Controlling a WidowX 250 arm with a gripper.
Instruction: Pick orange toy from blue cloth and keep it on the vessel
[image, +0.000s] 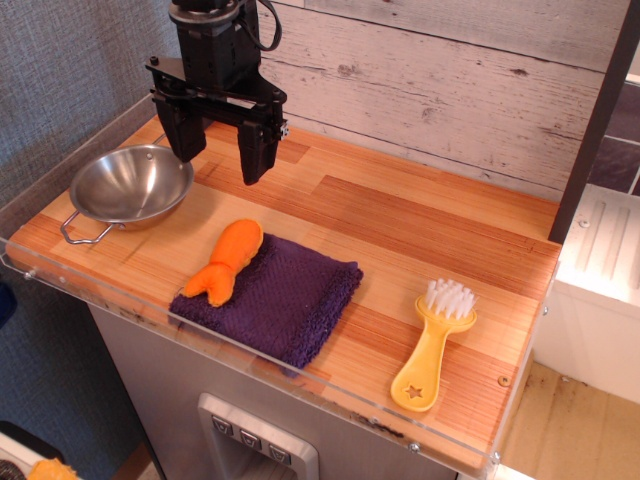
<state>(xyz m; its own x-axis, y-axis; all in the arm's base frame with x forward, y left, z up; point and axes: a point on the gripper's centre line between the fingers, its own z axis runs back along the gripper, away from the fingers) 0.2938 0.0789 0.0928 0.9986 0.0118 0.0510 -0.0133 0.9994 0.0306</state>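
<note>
The orange toy (225, 262) lies on the left edge of the blue cloth (280, 297), its forked tail pointing toward the front. The steel vessel (130, 186) sits empty at the left of the wooden counter, one wire handle toward the front. My gripper (220, 150) hangs open and empty above the counter, just right of the vessel and behind the toy, fingers pointing down and well apart.
A yellow brush with white bristles (435, 342) lies at the front right. A clear plastic rim (250, 352) edges the counter's front and right. A plank wall (450, 80) stands behind.
</note>
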